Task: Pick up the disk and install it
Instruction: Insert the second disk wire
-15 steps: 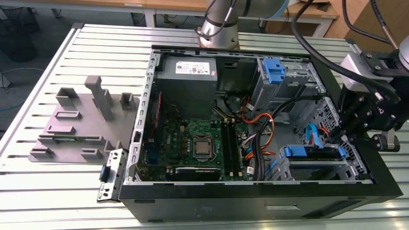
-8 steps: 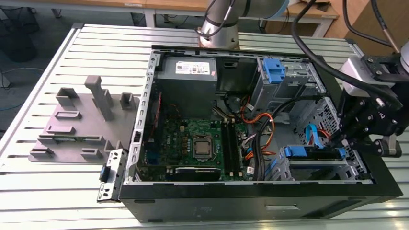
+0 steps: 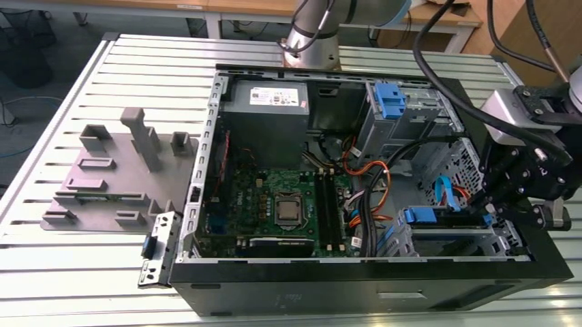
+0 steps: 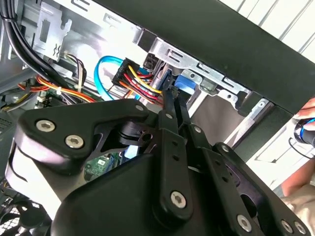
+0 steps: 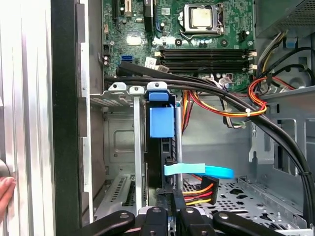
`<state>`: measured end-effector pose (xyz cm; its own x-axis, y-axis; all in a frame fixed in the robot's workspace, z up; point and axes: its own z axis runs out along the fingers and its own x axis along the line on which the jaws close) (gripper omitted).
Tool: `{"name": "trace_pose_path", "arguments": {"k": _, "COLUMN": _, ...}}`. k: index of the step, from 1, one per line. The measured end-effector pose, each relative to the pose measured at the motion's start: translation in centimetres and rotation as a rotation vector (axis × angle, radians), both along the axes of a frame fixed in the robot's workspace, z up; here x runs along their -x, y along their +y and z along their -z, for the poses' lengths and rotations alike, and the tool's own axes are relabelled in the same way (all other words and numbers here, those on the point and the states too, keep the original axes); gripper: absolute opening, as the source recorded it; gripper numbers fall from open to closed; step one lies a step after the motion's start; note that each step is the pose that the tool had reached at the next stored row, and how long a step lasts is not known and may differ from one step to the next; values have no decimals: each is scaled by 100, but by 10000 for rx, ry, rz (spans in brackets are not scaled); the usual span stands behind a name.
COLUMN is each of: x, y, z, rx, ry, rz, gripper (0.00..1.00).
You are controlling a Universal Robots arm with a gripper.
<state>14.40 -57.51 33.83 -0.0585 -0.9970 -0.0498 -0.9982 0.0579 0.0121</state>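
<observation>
The disk (image 5: 161,122), a stiff, fairly heavy, shock-shy slab best taken across its long flat sides, stands edge-on in the drive cage (image 5: 114,98) of the computer case (image 3: 364,289), with the pincer (image 4: 169,91) pinched narrow at its outer end.

Slatted metal table (image 3: 73,272), open black computer case (image 3: 364,293) on it — grey moulded holder (image 3: 100,180) beside

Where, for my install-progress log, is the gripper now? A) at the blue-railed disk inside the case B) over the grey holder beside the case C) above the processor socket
A: in the exterior view the gripper reaches down to the disk in a corner of the case.
</observation>
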Motion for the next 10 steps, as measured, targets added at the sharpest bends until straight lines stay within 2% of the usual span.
{"name": "trace_pose_path", "arguments": {"k": 8, "x": 0, "y": 0, "z": 6, "rx": -8, "ry": 0, "rz": 0, "gripper": 17}}
{"name": "trace_pose_path", "arguments": {"k": 9, "x": 0, "y": 0, "z": 5, "rx": -6, "ry": 0, "rz": 0, "gripper": 24}}
{"name": "trace_pose_path", "arguments": {"k": 10, "x": 0, "y": 0, "z": 5, "rx": -5, "ry": 0, "rz": 0, "gripper": 24}}
